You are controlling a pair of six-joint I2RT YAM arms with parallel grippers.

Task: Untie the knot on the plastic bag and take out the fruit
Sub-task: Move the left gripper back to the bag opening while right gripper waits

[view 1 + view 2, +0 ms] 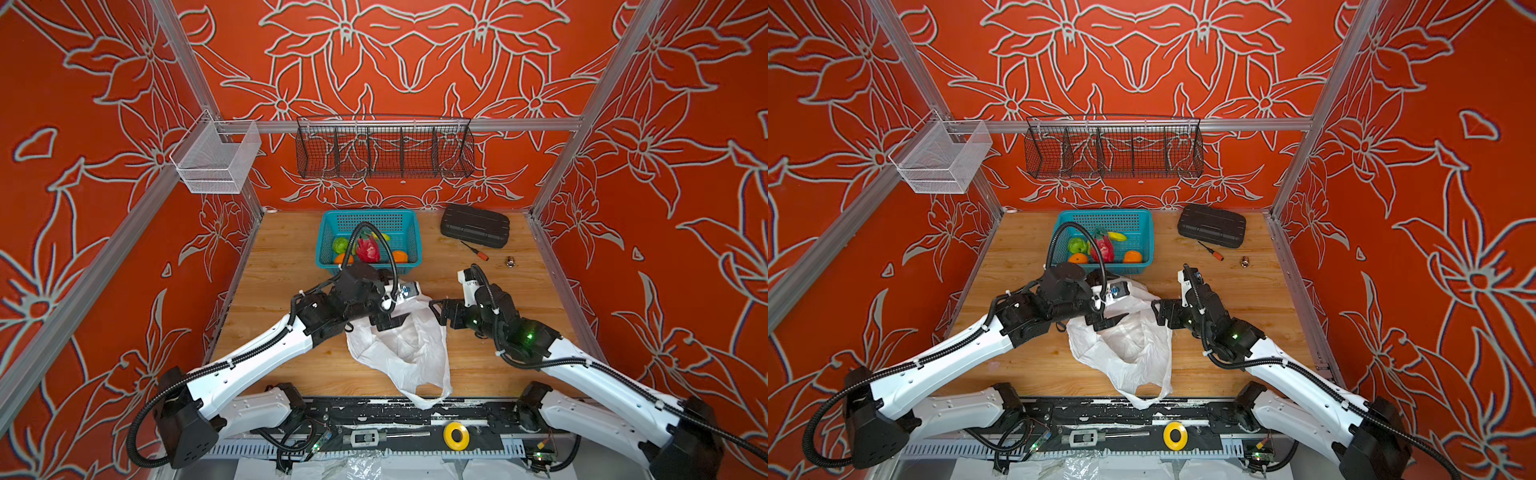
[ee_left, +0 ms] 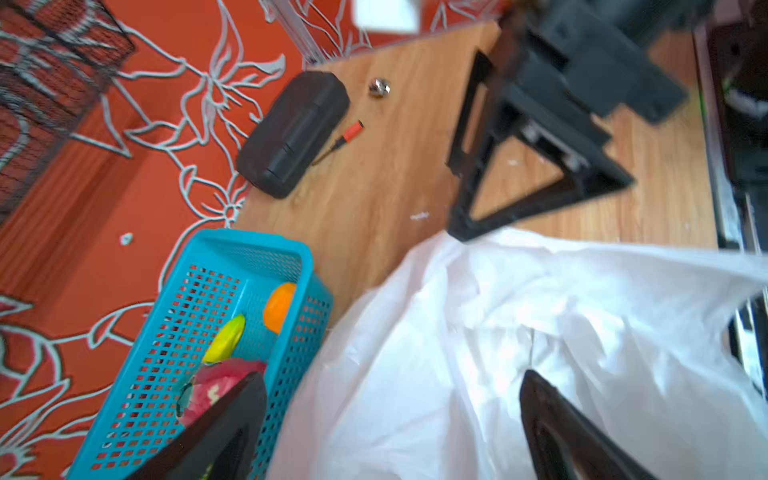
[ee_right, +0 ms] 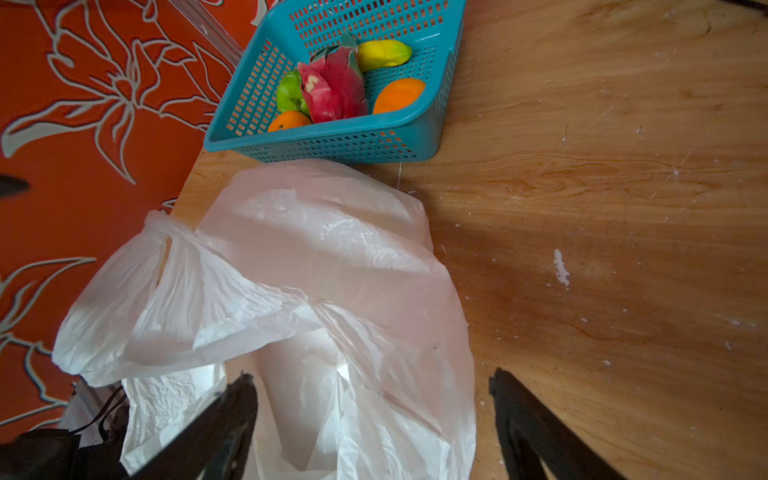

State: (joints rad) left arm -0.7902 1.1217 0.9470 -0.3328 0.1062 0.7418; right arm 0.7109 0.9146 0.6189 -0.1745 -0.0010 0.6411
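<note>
Place: a robot test cell in a lab, not a home or a shop.
Enclosure: an aluminium frame (image 1: 399, 124) boxes in three walls (image 1: 415, 62) printed with an orange flower pattern.
Surface: a scuffed wooden counter (image 1: 519, 353) fills the floor of the frame.
Robots: the left arm (image 1: 257, 353) and right arm (image 1: 602, 382) are mounted on a rail (image 1: 395, 411) along the counter's front edge, with their cables exposed.
Fittings: a wire rack (image 1: 384, 151) and a mesh bin (image 1: 216, 162) hang on the frame.
Tools: a black case (image 1: 475, 226) and a screwdriver (image 1: 473, 251) lie near the back right corner, and a tape roll (image 1: 456, 435) sits by the rail.
</note>
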